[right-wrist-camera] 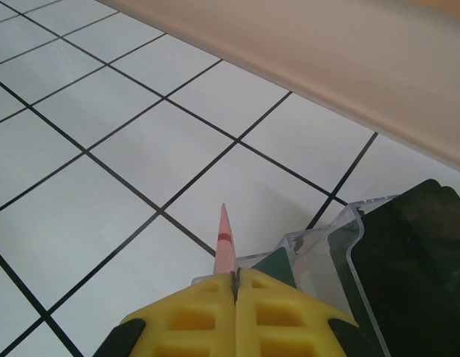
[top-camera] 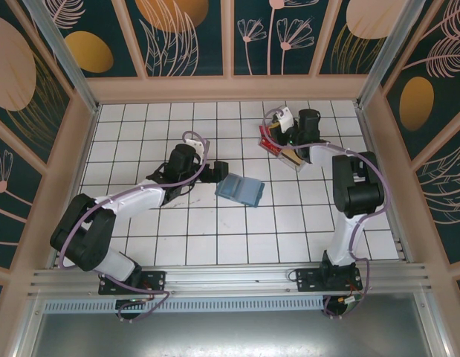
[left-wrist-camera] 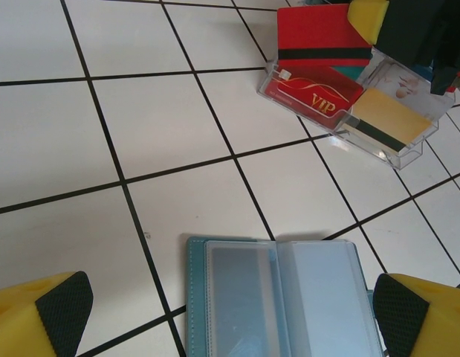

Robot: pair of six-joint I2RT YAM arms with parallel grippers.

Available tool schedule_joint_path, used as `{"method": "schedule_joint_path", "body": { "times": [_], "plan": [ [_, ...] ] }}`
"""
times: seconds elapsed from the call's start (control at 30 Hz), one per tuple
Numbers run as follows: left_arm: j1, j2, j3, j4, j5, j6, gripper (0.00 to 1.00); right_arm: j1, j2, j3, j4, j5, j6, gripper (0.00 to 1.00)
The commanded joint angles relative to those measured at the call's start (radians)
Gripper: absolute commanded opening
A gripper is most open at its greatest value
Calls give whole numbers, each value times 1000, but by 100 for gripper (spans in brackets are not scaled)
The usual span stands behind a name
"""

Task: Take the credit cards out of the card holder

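We see our left gripper [top-camera: 213, 171] hanging with its jaws spread wide just beside the card holder [left-wrist-camera: 282, 297], which lies opened flat on the tiled table [left-wrist-camera: 103, 134] (teal cover, clear sleeves facing up). Our right gripper [right-wrist-camera: 235, 279] is clenched on a red credit card [left-wrist-camera: 319, 33] with a dark stripe. It holds the card just by the clear tray [left-wrist-camera: 408, 149], where a red VIP card [left-wrist-camera: 311, 93] lies, well apart from the holder.
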Motion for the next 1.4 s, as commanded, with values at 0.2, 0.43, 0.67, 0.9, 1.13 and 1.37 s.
{"method": "schedule_joint_path", "body": {
  "times": [0.2, 0.43, 0.67, 0.9, 1.13, 1.37],
  "plan": [
    [8, -9, -13, -17, 8, -7, 99, -6, 47, 67, -112, -18, -92, 0],
    [11, -2, -10, -15, 12, -5, 99, 3, 62, 69, -109, 11, -103, 6],
    [14, -10, -16, -17, 10, -3, 99, 14, 64, 69, -121, 56, -131, 16],
    [19, -18, -24, -16, 13, -2, 99, 10, 38, 61, -112, 72, -124, 20],
    [26, -30, -30, -14, 14, -6, 99, -5, -22, 52, -97, 63, -91, 26],
    [40, -55, -48, -5, 10, -32, 99, -12, -153, 6, -78, 51, 62, 30]
  ]
}}
